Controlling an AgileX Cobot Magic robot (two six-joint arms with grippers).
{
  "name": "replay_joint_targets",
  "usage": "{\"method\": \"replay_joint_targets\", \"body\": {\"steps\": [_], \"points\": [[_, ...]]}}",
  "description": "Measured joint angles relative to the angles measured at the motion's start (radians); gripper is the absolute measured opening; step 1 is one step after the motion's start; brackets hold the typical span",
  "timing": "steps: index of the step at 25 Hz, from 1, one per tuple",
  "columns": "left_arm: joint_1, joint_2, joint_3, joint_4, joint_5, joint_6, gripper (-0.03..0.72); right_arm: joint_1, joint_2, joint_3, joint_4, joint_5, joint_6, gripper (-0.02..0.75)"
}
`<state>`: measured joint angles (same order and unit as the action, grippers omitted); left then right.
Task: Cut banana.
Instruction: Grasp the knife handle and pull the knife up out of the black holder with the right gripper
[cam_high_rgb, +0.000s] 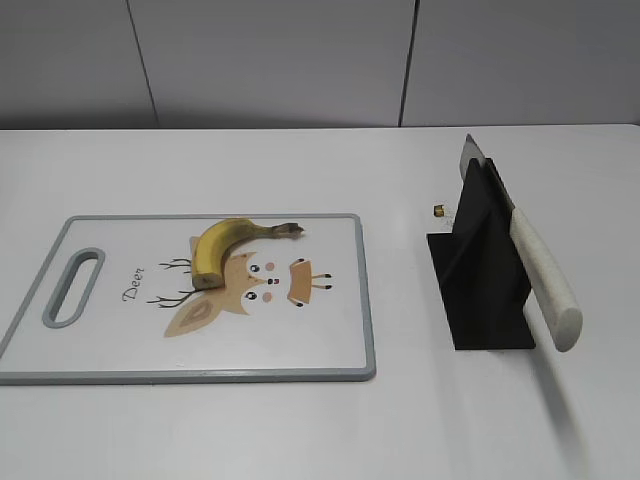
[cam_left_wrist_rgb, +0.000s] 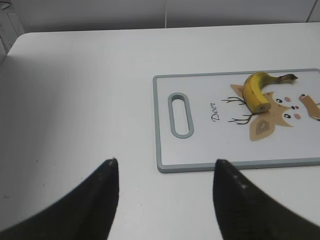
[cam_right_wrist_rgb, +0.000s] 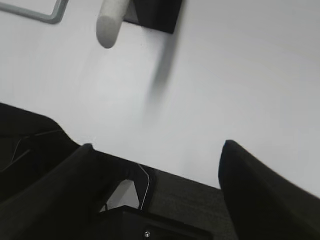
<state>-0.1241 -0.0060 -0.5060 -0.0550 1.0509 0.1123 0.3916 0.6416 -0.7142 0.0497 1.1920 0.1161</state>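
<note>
We are looking across a white bench (cam_high_rgb: 300, 440) that is carrying everything in sight. The largest thing on it is a white cutting board (cam_high_rgb: 100, 350) with a grey rim, a slotted handle at its left end and a tan cartoon deer print (cam_high_rgb: 240, 290) with the word "Deer" beside it. To the right, well apart from the board, a black knife stand (cam_high_rgb: 480, 290) is standing upright, and it is holding a knife (cam_high_rgb: 545, 285) at a tilt, blade up and away, pale handle pointing down toward us. The banana (cam_high_rgb: 222, 245) is lying on the board, over the upper part of the deer print, its dark stem pointing right and its blunt cut end facing toward the near edge. A tiny dark speck (cam_high_rgb: 438, 210) is sitting on the bench just left of the stand.

We are seeing our left tool (cam_left_wrist_rgb: 165, 175) hanging over bare bench near the board's handle end, its two dark fingers spread wide with nothing between them. Our right tool (cam_right_wrist_rgb: 155, 150) is likewise gaping and holding nothing, hovering over bench near the knife handle.
</note>
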Motion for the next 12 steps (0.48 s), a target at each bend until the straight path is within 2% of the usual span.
{"method": "replay_joint_targets", "body": {"steps": [5, 12], "points": [[0.000, 0.000, 0.000, 0.000, 0.000, 0.000, 0.576, 0.099, 0.137, -0.069, -0.002, 0.002, 0.089, 0.571], [0.000, 0.000, 0.000, -0.001, 0.000, 0.000, 0.576, 0.106, 0.345, -0.241, 0.025, 0.000, 0.112, 0.571]]}}
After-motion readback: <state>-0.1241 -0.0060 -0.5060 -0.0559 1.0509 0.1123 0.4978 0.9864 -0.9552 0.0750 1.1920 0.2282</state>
